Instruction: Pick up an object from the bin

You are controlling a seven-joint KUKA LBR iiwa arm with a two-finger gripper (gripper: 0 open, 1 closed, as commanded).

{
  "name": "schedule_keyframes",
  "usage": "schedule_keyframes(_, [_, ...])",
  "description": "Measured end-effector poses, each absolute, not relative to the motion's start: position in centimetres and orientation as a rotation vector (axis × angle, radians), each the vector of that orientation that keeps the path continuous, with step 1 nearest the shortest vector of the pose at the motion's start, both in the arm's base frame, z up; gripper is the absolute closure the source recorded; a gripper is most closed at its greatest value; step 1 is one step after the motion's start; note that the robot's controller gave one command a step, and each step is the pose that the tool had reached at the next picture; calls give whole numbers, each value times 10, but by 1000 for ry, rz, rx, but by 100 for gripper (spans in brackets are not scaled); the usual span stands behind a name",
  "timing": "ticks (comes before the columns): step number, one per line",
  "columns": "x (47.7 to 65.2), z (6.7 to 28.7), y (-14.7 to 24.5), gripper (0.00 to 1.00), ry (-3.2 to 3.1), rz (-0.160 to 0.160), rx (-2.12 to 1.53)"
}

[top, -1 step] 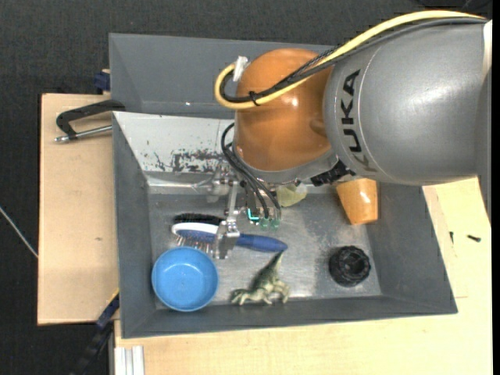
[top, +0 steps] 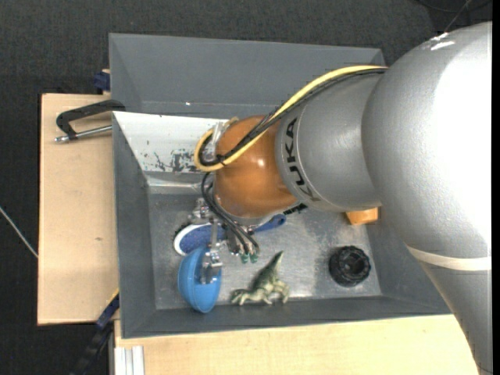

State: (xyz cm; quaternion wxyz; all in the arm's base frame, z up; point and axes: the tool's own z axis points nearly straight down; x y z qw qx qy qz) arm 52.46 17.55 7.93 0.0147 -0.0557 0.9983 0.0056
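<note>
My gripper point(top: 212, 255) hangs below the orange wrist cover, low in the left part of the bin. Its tip is over the top of a blue oval thing point(top: 197, 286) that lies near the bin's front left corner. Just behind that, a blue and white rounded thing point(top: 186, 237) lies partly under the gripper. A small green toy dinosaur point(top: 262, 288) lies to the right of the blue oval thing, close to the front wall. Nothing can be made out held in the gripper.
A black round knob-like thing point(top: 348, 266) sits at the front right of the bin floor. An orange block point(top: 362, 216) pokes out from under the arm at the right. A blue strip point(top: 270, 223) shows under the wrist cover. The arm covers the bin's right and middle.
</note>
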Motion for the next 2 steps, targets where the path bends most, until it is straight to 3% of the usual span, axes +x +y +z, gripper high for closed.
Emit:
schedule_keyframes(1, [526, 84, 176, 100, 3104, 20, -172])
schedule_keyframes(2, [499, 235, 196, 100, 3075, 5, -590])
